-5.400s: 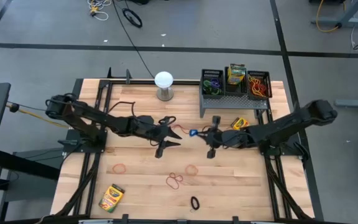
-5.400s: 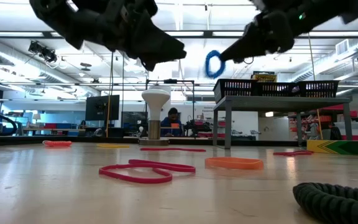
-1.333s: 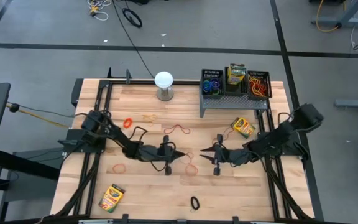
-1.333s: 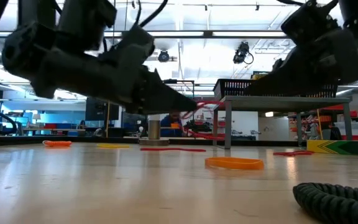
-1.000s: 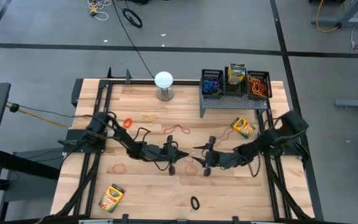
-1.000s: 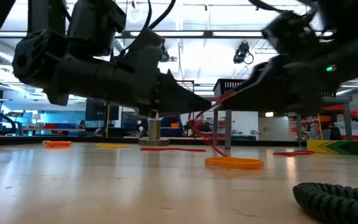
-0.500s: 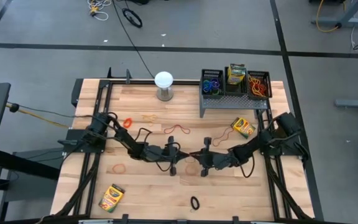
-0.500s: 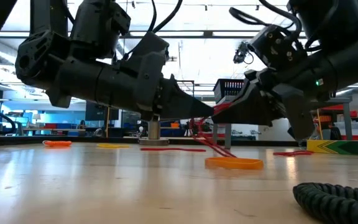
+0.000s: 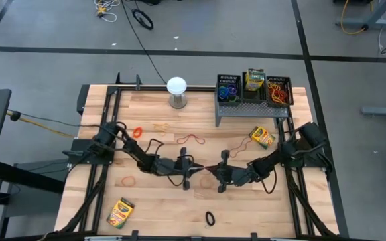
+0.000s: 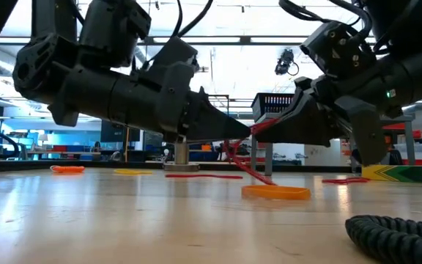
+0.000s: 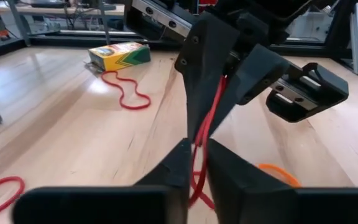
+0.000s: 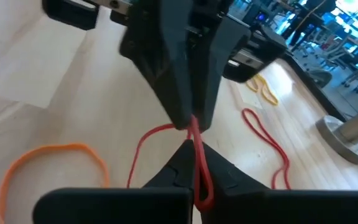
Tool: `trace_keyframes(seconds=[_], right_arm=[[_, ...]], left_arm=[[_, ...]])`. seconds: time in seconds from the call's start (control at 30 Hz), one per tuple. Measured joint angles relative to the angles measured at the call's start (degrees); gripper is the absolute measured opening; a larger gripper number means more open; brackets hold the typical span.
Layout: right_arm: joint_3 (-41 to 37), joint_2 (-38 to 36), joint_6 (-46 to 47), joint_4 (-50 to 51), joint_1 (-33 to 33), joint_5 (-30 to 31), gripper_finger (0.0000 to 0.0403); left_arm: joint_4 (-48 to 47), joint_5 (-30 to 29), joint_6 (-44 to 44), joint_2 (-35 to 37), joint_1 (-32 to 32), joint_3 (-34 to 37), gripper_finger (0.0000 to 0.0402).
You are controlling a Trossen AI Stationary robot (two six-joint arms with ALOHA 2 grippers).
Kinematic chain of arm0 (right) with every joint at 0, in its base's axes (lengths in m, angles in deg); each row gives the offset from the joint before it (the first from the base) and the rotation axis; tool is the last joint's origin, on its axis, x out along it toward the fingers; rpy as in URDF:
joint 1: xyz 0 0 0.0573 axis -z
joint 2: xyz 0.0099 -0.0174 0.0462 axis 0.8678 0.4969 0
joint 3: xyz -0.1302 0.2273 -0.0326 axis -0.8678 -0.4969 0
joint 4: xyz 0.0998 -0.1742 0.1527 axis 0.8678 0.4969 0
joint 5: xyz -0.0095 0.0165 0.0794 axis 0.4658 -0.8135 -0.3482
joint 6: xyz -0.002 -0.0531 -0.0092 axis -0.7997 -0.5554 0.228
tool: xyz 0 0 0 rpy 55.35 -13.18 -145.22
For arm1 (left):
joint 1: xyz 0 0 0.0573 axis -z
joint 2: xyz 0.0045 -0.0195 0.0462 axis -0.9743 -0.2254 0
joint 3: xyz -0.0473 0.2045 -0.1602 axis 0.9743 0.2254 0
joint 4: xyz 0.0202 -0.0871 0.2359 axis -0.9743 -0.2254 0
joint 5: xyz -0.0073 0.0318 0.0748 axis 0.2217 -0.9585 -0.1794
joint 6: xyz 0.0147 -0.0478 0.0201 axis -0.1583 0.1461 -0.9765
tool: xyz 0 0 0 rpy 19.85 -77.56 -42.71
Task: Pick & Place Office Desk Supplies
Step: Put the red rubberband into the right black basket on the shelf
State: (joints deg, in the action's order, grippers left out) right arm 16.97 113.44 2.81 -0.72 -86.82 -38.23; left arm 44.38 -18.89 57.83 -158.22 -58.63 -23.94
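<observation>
A red rubber band [image 10: 242,163] hangs between my two grippers over the middle of the table. My left gripper [image 11: 199,152] comes in from the table's left. Its fingers stand slightly apart with the band's strand [image 11: 197,146] running between them. My right gripper [image 12: 194,158] faces it tip to tip from the table's right [image 9: 210,171] and is shut on the band. An orange band [image 10: 273,192] lies flat on the table just below them. Three black mesh bins [image 9: 254,88] stand on the grey riser at the far right. My left gripper has the red band's strand [image 11: 201,127] in the narrow gap between its fingertips; whether the fingers touch it I cannot tell. My right gripper pinches the band's upper part [image 12: 193,134] between its two fingers. It comes nearly level from the table's right, tipped slightly down. The band hangs slack below, its lower loop [image 10: 258,177] reaching down by the orange band.
Crayon boxes lie at the near left [image 9: 120,212] and by the riser [image 9: 262,136]. Loose bands lie about: red [image 9: 191,139], orange [image 9: 138,132], another [image 9: 127,180], black [image 9: 210,218]. A white globe [image 9: 176,87] stands at the far middle.
My right gripper has moved toward the table's near side and well down, up to my left gripper's tips. It has shut on the red band that my left gripper holds up there. My left arm has moved down, and the band still hangs between the two.
</observation>
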Motion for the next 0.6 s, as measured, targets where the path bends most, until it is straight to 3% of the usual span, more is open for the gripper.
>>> trace_keyframes(seconds=[0.2,0.37,0.6], right_arm=[[0.0,-5.4,1.9,3.7,-0.2,0.6,0.0003],[0.0,-15.7,2.5,14.1,-0.2,3.0,0.0002],[2.5,-33.0,5.3,35.4,-0.2,7.8,0.0001]], left_arm=[[-1.9,-3.3,-4.1,2.7,2.8,0.0,0.0124],[-3.2,-8.9,-12.1,5.2,5.3,0.0,0.0168],[-2.1,-8.4,-15.4,5.3,4.8,0.1,0.0171]])
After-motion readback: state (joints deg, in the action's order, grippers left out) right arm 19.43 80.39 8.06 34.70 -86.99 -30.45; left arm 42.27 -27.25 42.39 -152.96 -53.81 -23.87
